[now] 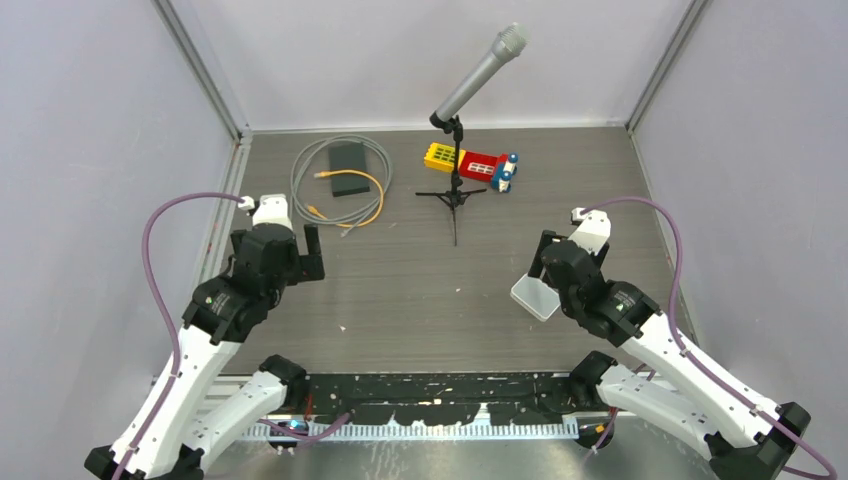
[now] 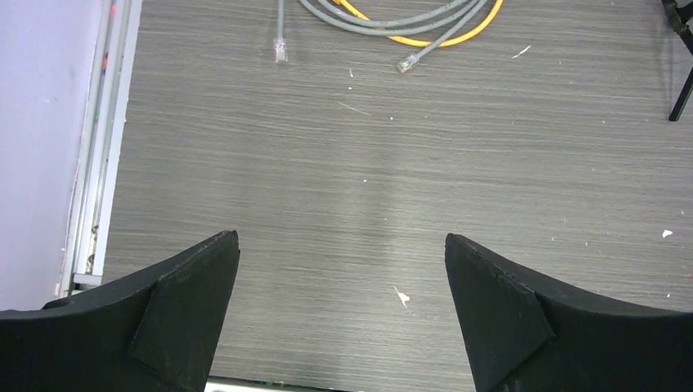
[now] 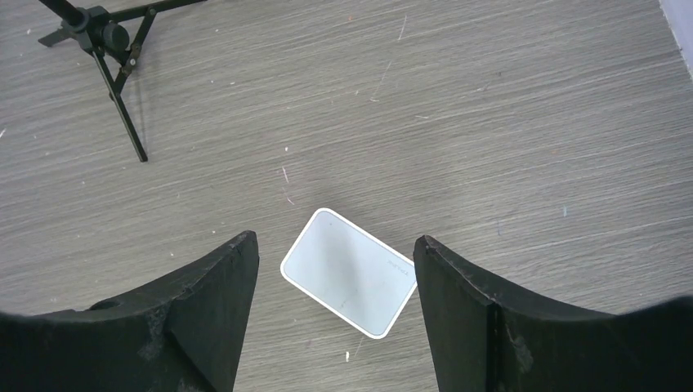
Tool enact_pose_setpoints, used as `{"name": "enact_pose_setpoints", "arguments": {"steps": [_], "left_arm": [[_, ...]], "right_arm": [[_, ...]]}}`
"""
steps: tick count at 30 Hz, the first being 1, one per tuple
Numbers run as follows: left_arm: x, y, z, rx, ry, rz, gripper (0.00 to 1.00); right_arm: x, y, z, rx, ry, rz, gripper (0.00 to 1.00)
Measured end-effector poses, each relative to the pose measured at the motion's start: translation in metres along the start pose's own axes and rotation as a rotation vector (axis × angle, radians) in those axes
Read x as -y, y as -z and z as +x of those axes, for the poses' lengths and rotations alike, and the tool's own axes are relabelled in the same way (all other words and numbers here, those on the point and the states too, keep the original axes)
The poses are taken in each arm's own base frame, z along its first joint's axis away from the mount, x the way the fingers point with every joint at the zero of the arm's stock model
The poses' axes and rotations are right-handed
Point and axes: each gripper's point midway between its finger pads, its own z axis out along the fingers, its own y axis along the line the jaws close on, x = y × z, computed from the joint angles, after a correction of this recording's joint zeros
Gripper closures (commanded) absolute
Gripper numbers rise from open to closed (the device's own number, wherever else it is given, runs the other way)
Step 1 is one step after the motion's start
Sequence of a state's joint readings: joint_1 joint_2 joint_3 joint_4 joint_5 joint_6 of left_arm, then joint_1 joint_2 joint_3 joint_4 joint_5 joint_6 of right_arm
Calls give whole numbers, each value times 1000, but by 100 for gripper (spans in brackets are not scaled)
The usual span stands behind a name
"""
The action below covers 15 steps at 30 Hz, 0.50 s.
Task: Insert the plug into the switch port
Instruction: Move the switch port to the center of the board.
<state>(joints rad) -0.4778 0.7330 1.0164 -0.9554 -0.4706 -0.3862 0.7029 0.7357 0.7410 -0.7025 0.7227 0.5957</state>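
Two grippers, jaws spread, grasping nothing: left gripper (image 2: 342, 245) over the table (image 2: 327, 163), right gripper (image 3: 335, 238) above the white switch (image 3: 350, 271) lying flat at near right. The plug (image 2: 280, 51) lies far left by the coiled cables (image 1: 340, 185), well apart from the white switch.

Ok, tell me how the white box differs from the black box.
The white box is pale, the black box dark. The white box lies skewed at near right; the black box sits nearly square at far left, ringed by coiled cables. Both are flat rectangles lying on the table.
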Motion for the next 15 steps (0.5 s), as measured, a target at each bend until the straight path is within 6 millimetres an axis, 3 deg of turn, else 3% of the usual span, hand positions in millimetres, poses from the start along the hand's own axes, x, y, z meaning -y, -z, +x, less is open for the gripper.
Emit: {"name": "enact_pose_setpoints", "arguments": {"steps": [6, 15], "left_arm": [[0, -2, 0, -3, 4, -6, 0], [25, -18, 8, -50, 44, 66, 0]], "right_arm": [[0, -2, 2, -7, 8, 7, 26], [0, -2, 2, -6, 6, 7, 25]]}}
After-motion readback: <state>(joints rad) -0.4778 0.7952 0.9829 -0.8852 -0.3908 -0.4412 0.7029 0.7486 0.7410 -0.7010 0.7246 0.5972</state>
